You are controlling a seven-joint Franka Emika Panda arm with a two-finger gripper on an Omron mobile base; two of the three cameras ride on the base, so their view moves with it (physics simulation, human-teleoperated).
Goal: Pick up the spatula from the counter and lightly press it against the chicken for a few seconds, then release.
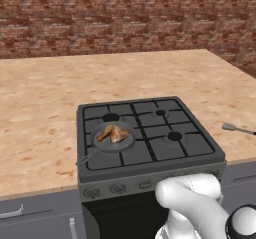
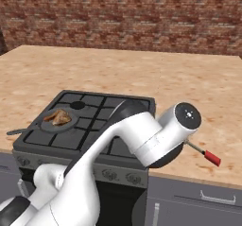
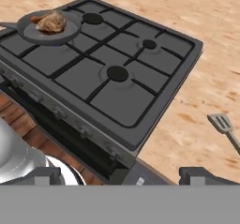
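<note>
On the counter (image 1: 45, 108) right of the stove (image 3: 117, 96), the spatula (image 3: 221, 123) waits to be picked up and the hand is empty.

This reads as the opening step, the reach for the tool. The gripper (image 3: 121, 175) hovers off the stove's front edge with its jaws spread wide and nothing between them. The spatula lies flat, slotted head towards the hob, red grip towards the counter's front edge. The chicken (image 1: 112, 133) sits in the small pan (image 1: 127, 144) on the front-left burner, well apart from the spatula. The next move, as I judge it, calls for a swing right and down to line the fingers across the thin handle and close there. Only then comes the carry across the grates for a gentle press. No brand, label or lettering is legible anywhere, and the stove knobs show no readable marks.
</note>
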